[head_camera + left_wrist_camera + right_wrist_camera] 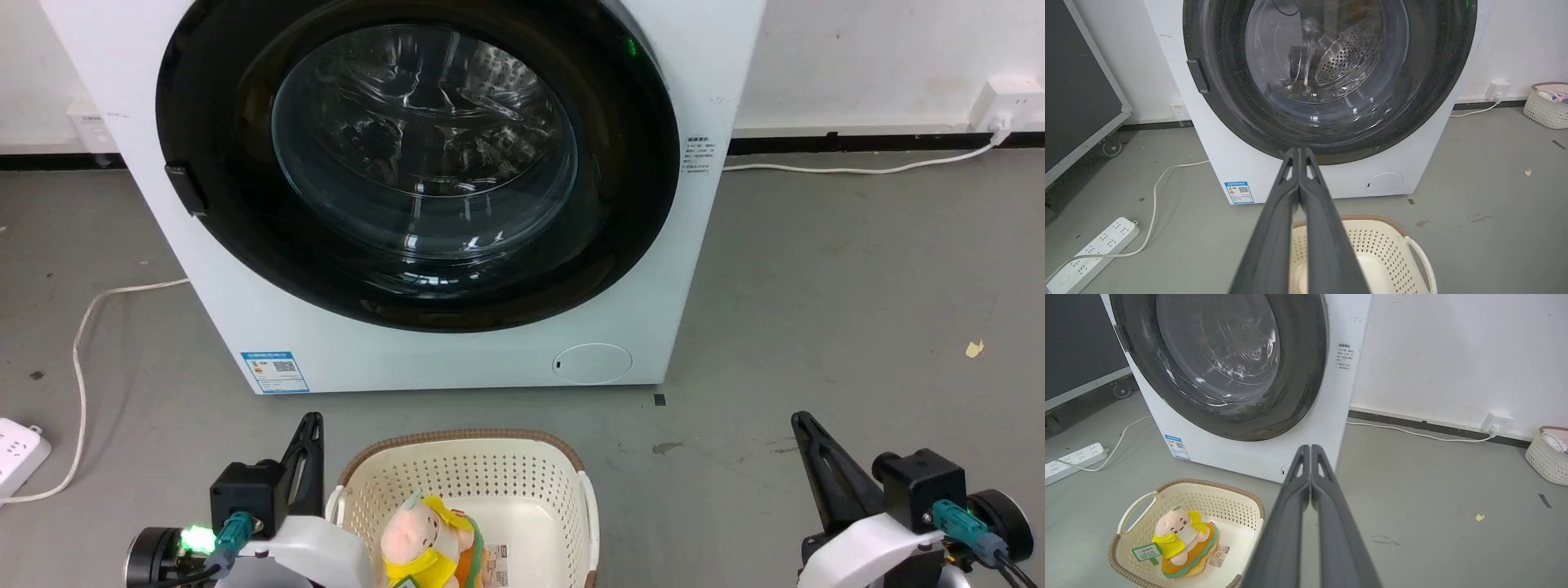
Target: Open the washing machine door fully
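**Door shut, both end effectors closed and clear of it**

The washing machine door (416, 155) sits shut, flush in the front of the white washing machine (457, 359). Its glossy black ring and clear domed glass face straight out toward the robot. The disc is round (so it has no long axis of its own) and stands upright in the plane of the machine's front, nearly as wide as the machine. Its small black rim tab (186, 189) is on the ring's edge at the robot's left, about mid-height, its long side running up and down along the rim. Through the glass the perforated steel drum (1347, 57) shows.

The left end effector (311, 423) is low at the left of the head view, fingers pressed together and holding nothing. In its wrist view the joined tips line up with the door's lower edge, apart from it. The right end effector (802, 421) is low at the right, fingers likewise together and empty, well apart from the machine.

On the grey floor (857, 310) between the two arms, near the machine's front, a cream perforated laundry basket (465, 457) holds a pink plush toy (424, 535) dressed in yellow. A white power strip (1094, 249) lies on the floor to the left (its cable trails toward the machine).
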Robot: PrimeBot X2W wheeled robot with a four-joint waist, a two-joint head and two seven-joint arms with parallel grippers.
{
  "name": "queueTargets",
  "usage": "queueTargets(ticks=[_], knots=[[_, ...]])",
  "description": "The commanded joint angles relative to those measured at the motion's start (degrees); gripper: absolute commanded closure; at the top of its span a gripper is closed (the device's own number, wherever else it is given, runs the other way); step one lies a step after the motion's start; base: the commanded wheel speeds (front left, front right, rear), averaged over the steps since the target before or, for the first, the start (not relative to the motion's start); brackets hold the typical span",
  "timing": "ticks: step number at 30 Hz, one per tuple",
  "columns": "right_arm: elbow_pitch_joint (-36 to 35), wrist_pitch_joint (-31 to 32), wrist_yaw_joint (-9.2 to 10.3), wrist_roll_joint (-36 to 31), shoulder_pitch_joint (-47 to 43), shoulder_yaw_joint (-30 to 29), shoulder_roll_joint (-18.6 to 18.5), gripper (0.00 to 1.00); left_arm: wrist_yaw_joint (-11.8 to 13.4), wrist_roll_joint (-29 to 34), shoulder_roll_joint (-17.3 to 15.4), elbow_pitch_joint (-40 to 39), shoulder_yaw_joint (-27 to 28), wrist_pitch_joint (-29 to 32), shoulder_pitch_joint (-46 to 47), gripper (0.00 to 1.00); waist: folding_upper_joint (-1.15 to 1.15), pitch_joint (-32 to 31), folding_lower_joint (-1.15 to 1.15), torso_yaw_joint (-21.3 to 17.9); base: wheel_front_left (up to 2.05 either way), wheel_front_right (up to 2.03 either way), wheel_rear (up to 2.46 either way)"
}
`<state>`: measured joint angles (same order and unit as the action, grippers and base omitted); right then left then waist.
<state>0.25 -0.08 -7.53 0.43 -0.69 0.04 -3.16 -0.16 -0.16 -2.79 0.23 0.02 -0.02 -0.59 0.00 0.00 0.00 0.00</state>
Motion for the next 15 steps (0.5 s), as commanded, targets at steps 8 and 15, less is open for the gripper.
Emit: queueTargets(ticks=[8,15], knots=[[0.0,0.0,0.0,0.1,0.0,0.1,0.0,0.0,0.0,0.0,0.0,0.0,0.0,0.0,0.0,0.0,0.0,0.0,0.0,0.0,0.0,0.0,0.0],[-0.1,-0.8,0.0,0.8,0.0,0.1,0.0,0.0,0.4,0.1,0.0,0.0,-0.6,-0.8,0.1,0.0,0.0,0.0,0.0,-0.1,0.0,0.0,0.0]])
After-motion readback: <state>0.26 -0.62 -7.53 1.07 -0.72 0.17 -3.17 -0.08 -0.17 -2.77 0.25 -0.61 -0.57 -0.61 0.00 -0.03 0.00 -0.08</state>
